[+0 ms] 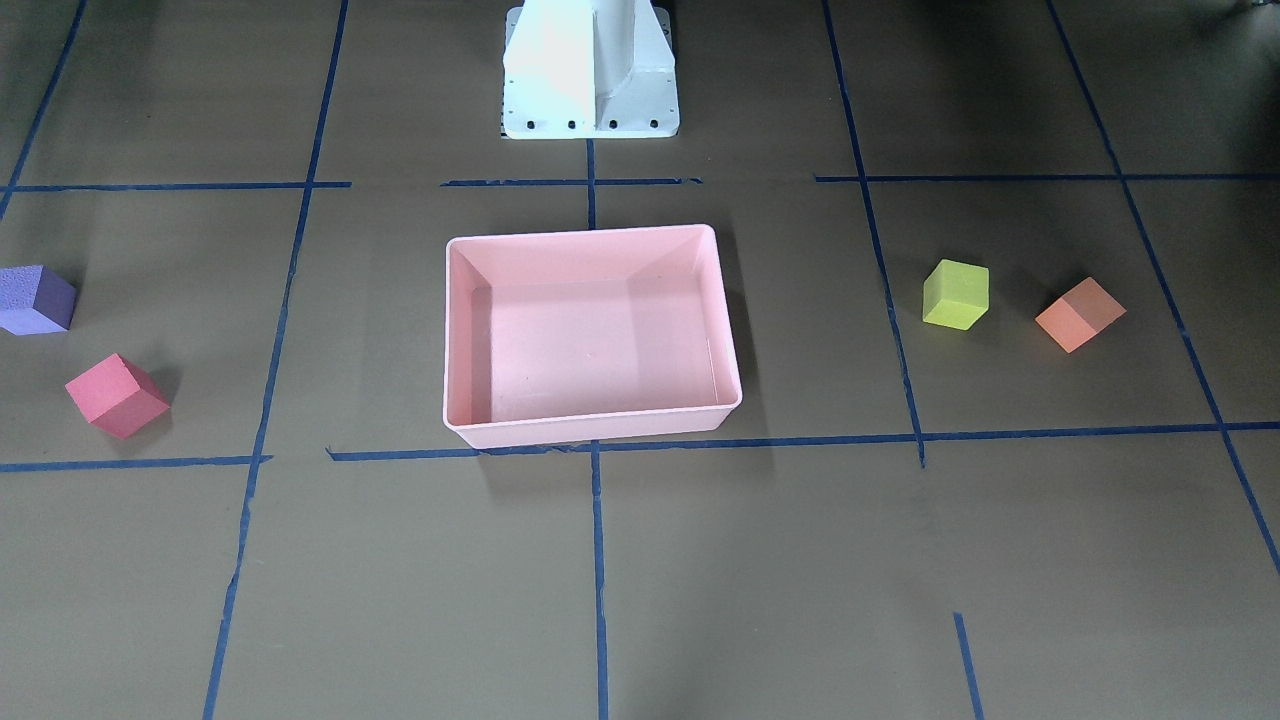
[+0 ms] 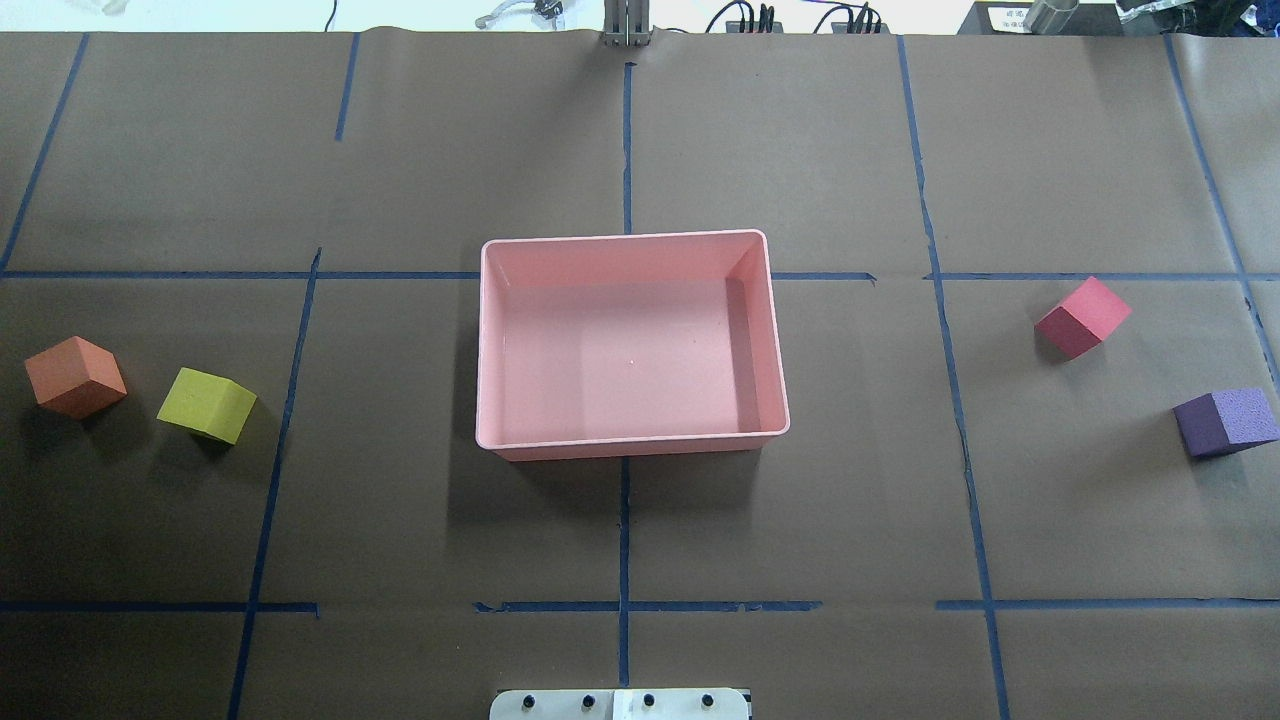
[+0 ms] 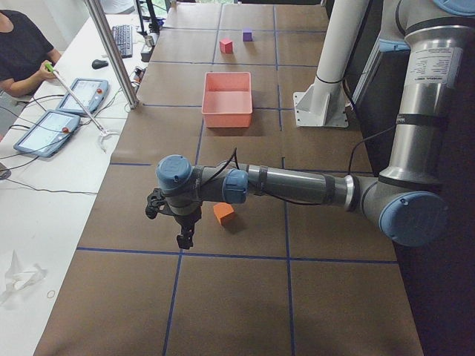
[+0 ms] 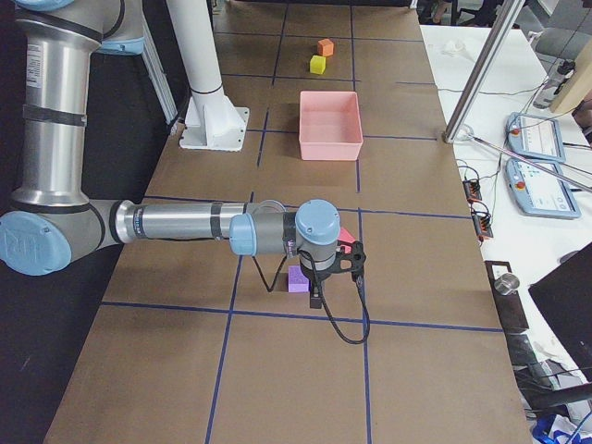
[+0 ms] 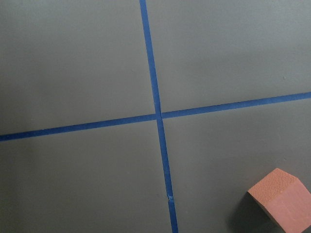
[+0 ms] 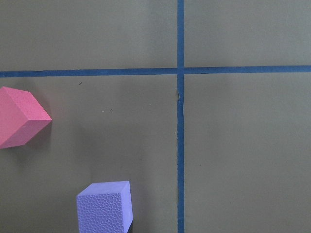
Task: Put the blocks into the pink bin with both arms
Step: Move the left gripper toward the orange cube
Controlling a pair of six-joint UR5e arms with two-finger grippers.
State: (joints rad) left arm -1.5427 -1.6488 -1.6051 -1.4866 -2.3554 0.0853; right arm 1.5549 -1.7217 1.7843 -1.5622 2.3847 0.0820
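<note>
1. We log the pink bin (image 2: 630,447) at the middle of the table, just in front of the white pedestal (image 1: 590,90).
2. All four blocks lie on the brown paper (image 2: 420,540) outside the bin.
3. The orange block (image 2: 75,376) and the yellow-green block (image 2: 207,404) sit near each other without touching, well off to the robot's left of the bin.
4. The red block (image 2: 1083,317) and the purple block (image 2: 1226,422) sit apart on the robot's right, with the purple one nearer the table's end.
5. The left arm (image 3: 297,185) stretches high over its end of the table. The left gripper (image 3: 182,239) points down beside the orange block. It shows only in a side view, so we cannot tell how far it is open. It grips no block.
6. The right arm (image 4: 185,222) mirrors this. The right gripper (image 4: 317,298) hangs next to the purple block. Again we cannot tell how far it is open. It holds no block.
7. The red block is partly hidden behind the right wrist in that side view.
</note>
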